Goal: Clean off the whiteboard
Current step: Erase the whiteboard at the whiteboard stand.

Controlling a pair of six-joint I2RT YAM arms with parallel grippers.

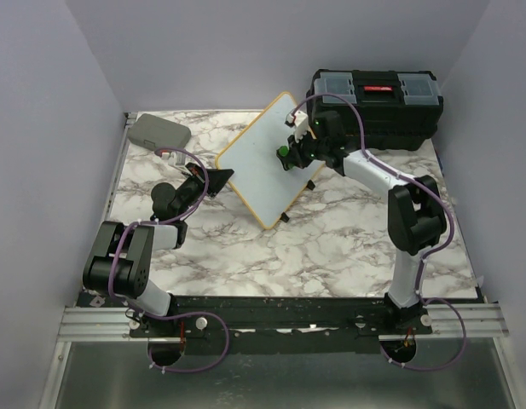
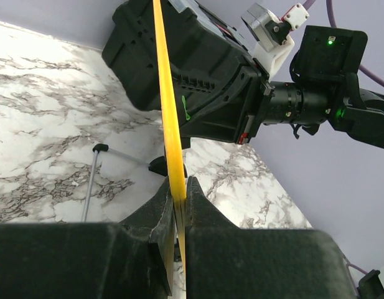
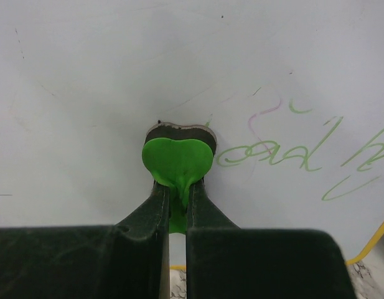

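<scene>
The whiteboard [image 1: 261,162], white with a yellow frame and two black feet, stands tilted in the middle of the table. My left gripper [image 1: 222,181] is shut on its left yellow edge [image 2: 169,124]. My right gripper [image 1: 293,154] is shut on a green heart-shaped eraser [image 3: 178,159] with a dark felt pad, pressed against the board face [image 3: 104,81]. Green handwriting [image 3: 285,152] lies on the board just right of the eraser. The eraser shows as a green spot in the top view [image 1: 283,152].
A black toolbox [image 1: 378,100] stands behind the board at the back right; it also shows in the left wrist view [image 2: 192,75]. A flat grey case [image 1: 158,130] lies at the back left. Purple walls close in the marble table [image 1: 331,247].
</scene>
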